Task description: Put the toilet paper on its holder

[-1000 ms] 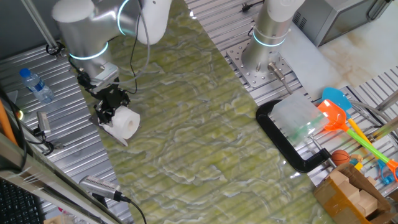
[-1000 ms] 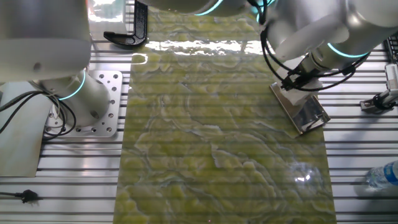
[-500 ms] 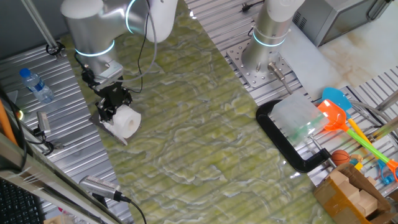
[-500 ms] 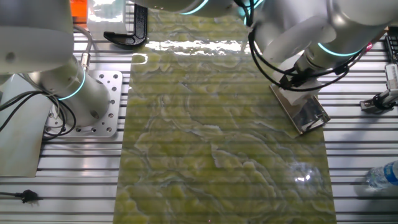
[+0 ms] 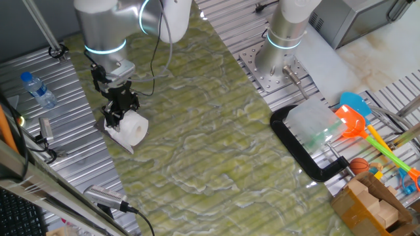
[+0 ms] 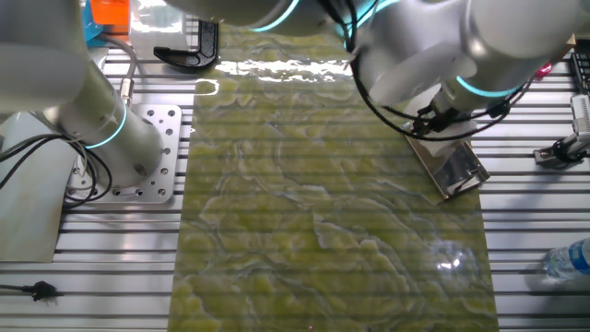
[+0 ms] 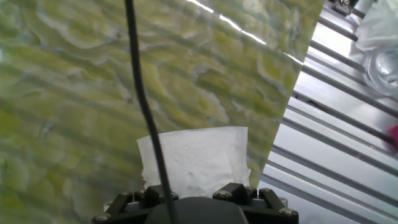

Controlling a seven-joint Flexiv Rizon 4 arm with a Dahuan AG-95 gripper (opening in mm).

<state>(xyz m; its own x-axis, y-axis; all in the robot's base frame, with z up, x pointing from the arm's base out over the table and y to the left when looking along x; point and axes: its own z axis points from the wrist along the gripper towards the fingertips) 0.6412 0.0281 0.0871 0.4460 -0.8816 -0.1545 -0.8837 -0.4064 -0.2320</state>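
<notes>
One fixed view shows the toilet paper [image 5: 133, 128] on the holder [image 5: 121, 139], at the tool [image 5: 119, 113]. The other fixed view shows only the holder's plate [image 6: 451, 166] on the surface [image 6: 304, 212]. In the hand view the roll lies just below the tool; whether the tool clamps it, I cannot tell.

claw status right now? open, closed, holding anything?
Claw: right at the toilet paper, which sits over the holder. Fingers are partly open.
</notes>
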